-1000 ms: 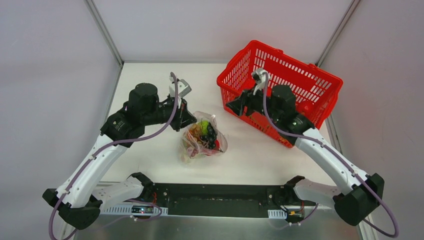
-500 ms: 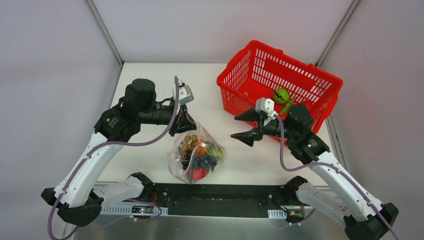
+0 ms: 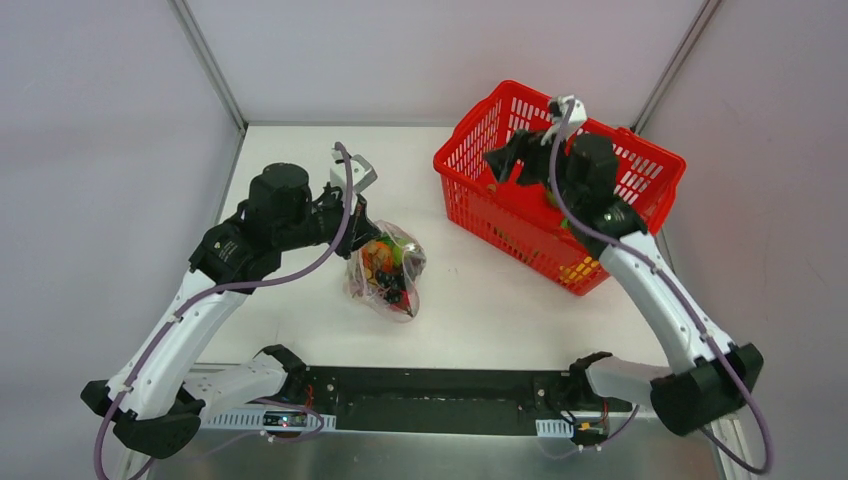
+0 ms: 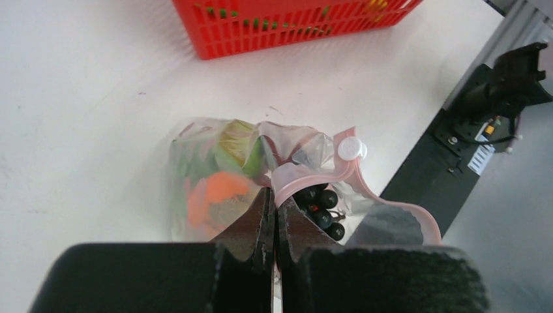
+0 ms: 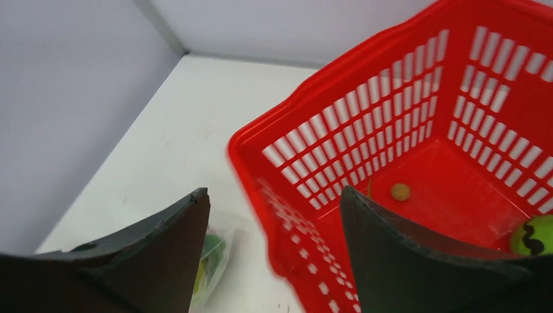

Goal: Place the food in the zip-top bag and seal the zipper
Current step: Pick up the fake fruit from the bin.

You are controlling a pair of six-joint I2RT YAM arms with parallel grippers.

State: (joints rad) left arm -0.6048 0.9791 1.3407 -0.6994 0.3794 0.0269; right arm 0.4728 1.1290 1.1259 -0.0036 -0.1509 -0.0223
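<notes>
The left gripper (image 4: 274,212) is clenched on the rim of the zip-top bag (image 4: 215,163), its 2 fingers pressed together over the pink zipper (image 4: 295,173) at the mouth. The bag spreads out just beyond the fingertips, on the side toward the red basket (image 3: 470,195) but well apart from it. Through the clear plastic the food shows: dark grapes (image 4: 321,202) right beside the pinch, an orange piece (image 4: 220,190) and green lettuce (image 4: 238,142) farther in. The mouth gapes open beside the grip.

The right gripper (image 5: 274,195) is released, its 2 jaws spread wide with nothing between them, poised above the near rim of the basket. Inside sit 1 green round fruit (image 5: 536,238) and 1 small tan piece (image 5: 400,192).
</notes>
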